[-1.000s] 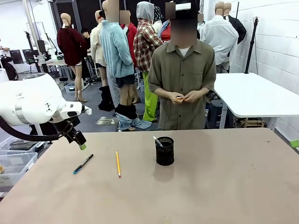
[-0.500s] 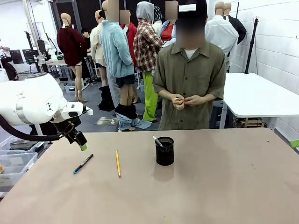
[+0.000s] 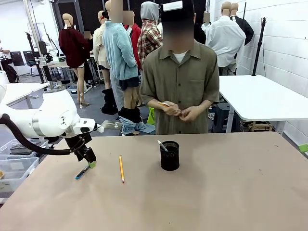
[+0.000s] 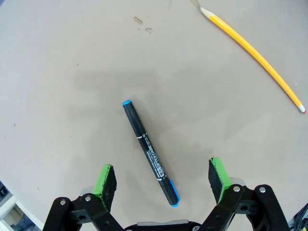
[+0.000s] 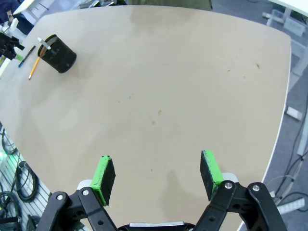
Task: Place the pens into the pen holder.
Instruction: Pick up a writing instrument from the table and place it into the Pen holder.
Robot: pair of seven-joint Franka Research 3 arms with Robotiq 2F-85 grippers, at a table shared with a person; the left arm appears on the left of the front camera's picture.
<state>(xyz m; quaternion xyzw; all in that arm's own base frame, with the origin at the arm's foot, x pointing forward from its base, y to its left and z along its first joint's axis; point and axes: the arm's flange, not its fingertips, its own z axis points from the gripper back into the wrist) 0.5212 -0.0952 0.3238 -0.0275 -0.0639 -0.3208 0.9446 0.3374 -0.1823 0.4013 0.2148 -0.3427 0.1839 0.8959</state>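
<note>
The left pincer (image 4: 162,177), spread wide, hangs over the dark pen (image 4: 147,150) lying flat near the worktop's (image 4: 67,53) left edge; best lower straight, centre on the barrel, then close squarely.

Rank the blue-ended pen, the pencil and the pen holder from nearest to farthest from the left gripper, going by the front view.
1. Dark pen with blue ends: just below the left gripper, at the table's left.
2. Yellow pencil: lying on the table, to the gripper's right.
3. Pen holder: farther right, near the table's middle.
</note>
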